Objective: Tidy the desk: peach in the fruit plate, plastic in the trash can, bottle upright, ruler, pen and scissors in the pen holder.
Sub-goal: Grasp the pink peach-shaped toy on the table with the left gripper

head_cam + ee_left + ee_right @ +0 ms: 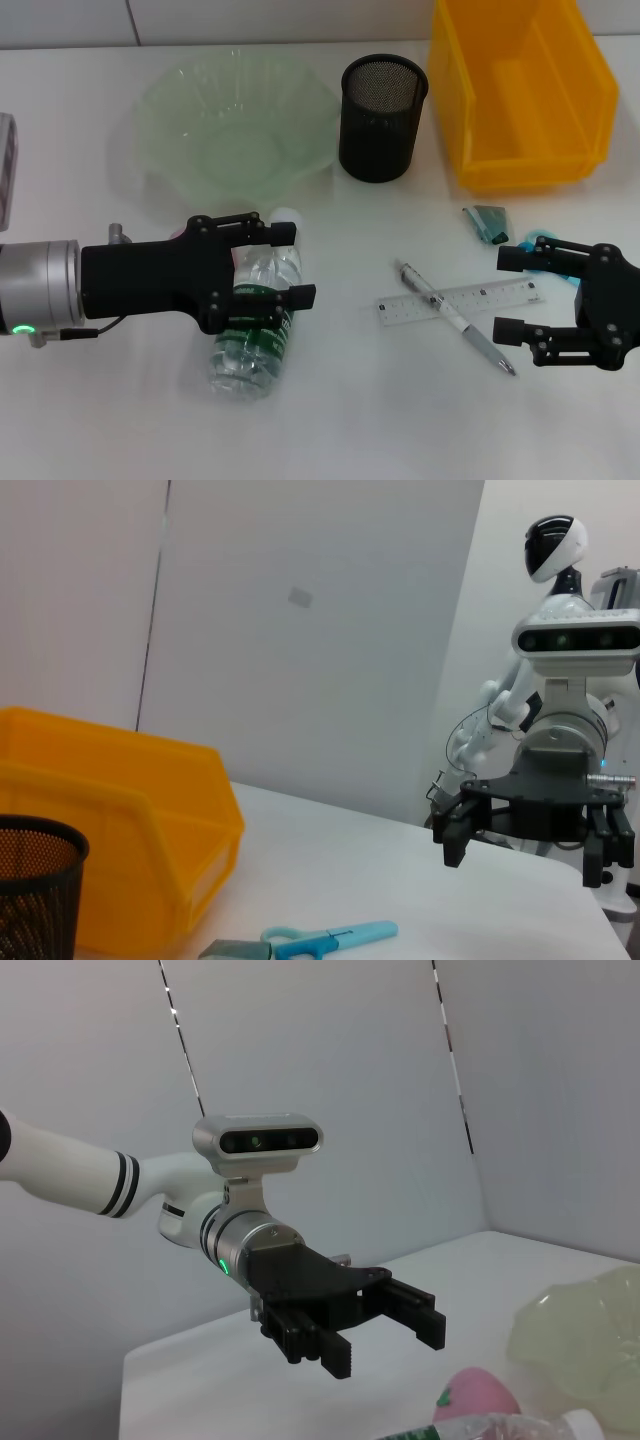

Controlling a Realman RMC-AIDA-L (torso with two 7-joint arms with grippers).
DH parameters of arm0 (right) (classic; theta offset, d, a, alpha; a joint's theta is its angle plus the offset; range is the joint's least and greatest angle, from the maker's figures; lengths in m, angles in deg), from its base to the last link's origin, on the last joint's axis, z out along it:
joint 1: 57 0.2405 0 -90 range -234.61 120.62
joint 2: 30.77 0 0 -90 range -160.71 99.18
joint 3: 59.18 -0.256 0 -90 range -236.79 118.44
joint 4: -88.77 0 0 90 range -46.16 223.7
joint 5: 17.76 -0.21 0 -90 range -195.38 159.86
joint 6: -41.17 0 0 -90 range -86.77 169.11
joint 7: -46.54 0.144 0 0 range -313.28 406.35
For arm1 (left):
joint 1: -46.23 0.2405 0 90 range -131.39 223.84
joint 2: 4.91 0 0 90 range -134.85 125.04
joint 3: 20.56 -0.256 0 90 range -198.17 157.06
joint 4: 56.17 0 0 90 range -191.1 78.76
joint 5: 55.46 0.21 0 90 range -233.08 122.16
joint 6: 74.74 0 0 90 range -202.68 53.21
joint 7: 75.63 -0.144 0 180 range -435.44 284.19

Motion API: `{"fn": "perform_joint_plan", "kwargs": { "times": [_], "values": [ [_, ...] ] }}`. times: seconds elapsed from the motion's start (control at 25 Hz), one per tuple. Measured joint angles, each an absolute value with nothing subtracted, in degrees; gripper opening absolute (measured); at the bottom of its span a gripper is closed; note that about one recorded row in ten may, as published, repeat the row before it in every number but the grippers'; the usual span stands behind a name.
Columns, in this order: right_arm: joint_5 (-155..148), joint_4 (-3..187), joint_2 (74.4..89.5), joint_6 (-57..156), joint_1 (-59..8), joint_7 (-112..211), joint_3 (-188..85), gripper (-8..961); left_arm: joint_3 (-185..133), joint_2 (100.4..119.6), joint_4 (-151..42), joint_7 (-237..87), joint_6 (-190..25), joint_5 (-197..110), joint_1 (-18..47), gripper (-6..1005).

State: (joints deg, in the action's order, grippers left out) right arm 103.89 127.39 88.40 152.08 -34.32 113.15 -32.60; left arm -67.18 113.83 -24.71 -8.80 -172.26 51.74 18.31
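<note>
- Here, in the head view, the left gripper (290,262) hangs over the lying bottle (256,325), its fingers spread wide to either side of the neck end and gripping nothing. The white cap points toward the green fruit plate (160,105). The right gripper (511,293) waits, also open and empty, over the blue-handled scissors (548,250), with the ruler (460,301) and pen (452,315) crossed just beside it. The mesh pen holder (383,118) and yellow bin (520,90) stand at the back.
- In the left wrist view, the right gripper (525,852) shows across the table, fingers apart; the scissors (320,943) lie near the bin (120,810).
- In the right wrist view, the left gripper (385,1335) is plainly open above the bottle (490,1430), with a pink peach (478,1396) close by the bottle.
- To right the bottle well, I judge the fingers should close squarely across the firmer upper body, not the crumpling middle, then tip it up away from the peach.
</note>
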Motion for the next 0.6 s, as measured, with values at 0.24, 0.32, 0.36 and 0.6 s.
{"fn": "perform_joint_plan", "kwargs": {
  "times": [0.24,0.32,0.36,0.6],
  "values": [
    [103.9,127.4,88.41,152.3,-34.3,113.2,-32.6,826,-68.9,113.83,-24.7,-8.7,-171.4,51.6,18.3,755],
    [103.9,127.4,88.41,152.3,-34.4,113.1,-32.5,826,-68.9,113.83,-24.7,-8.7,-171.4,51.5,18.3,750],
    [103.9,127.4,88.41,152.4,-34.4,113.1,-32.5,826,-68.9,113.83,-24.7,-8.7,-171.4,51.5,18.3,747],
    [103.9,127.4,88.41,152.5,-34.9,112.8,-32.8,827,-66.7,113.31,-22.2,-8.7,-164.3,51.5,21.3,732]
  ]
}}
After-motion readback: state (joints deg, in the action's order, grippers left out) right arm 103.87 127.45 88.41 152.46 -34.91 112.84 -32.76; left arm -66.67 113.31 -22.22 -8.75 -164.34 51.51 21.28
